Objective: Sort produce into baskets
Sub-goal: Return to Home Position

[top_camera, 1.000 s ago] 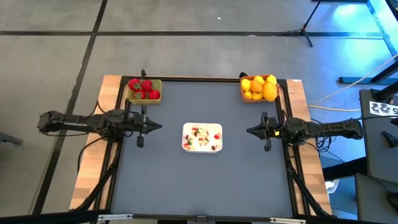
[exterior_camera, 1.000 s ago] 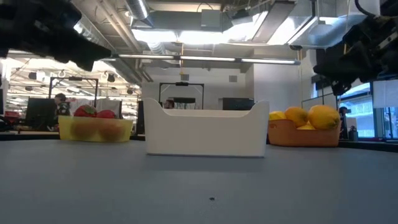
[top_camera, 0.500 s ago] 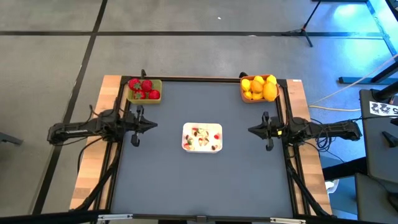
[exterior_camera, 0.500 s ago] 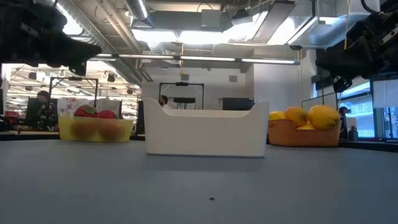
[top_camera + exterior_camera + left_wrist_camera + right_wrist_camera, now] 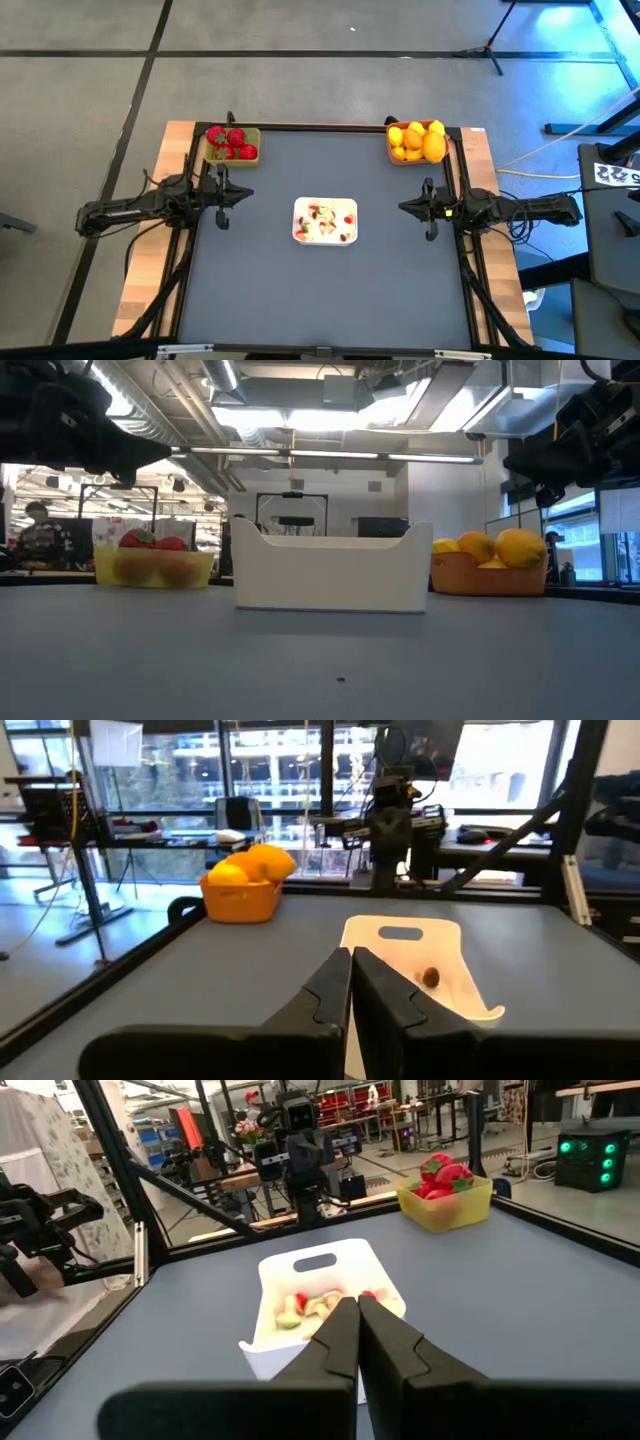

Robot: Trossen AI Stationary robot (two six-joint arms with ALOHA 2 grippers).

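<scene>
Dark table [image 5: 320, 300], mostly open, seen from above.
A white tray [image 5: 325, 221] sits mid-table; a yellow-green basket [image 5: 232, 146] fills the far left corner, an orange basket [image 5: 416, 142] the far right. The left gripper [image 5: 240, 193] and right gripper [image 5: 402, 208] hang at the side edges, well apart from the tray; the near half lies open.

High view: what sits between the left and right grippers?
The white tray, holding small scraps, lies between the left gripper and the right gripper, seen in the high view.
</scene>
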